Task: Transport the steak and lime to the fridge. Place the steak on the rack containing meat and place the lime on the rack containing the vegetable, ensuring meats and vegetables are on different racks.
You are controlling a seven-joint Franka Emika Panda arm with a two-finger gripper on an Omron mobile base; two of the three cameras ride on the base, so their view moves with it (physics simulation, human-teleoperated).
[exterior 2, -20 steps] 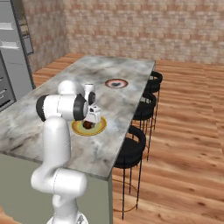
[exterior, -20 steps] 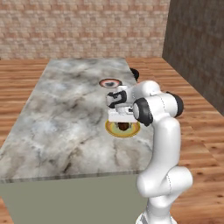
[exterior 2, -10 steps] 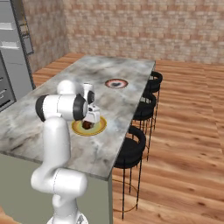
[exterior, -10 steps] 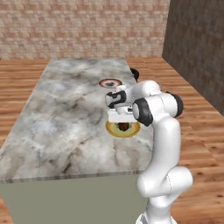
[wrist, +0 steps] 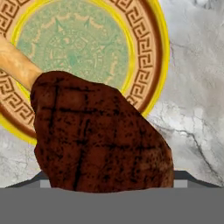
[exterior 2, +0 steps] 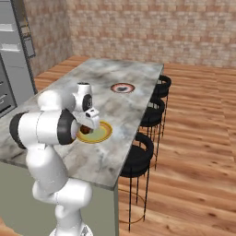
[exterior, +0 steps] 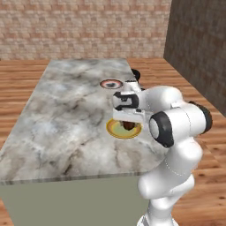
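Filling the lower centre of the hand view, the steak (wrist: 103, 138) sits close under our gripper (exterior: 128, 121) above the yellow-rimmed plate (wrist: 151, 57); we cannot tell whether the jaws grip it. We judge it firm, dense, slightly greasy; grasp the thick middle.

Marble island counter (exterior: 66, 114) with yellow-rimmed plate (exterior: 115, 130), red-rimmed plate (exterior: 111, 83).

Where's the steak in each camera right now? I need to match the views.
Left base view: steak under the wrist, centre-right, over the yellow-rimmed plate.
Right base view: steak left of centre, at the plate's left edge.
Hand view: steak lower centre, close up.
Shared landmark: the plate.
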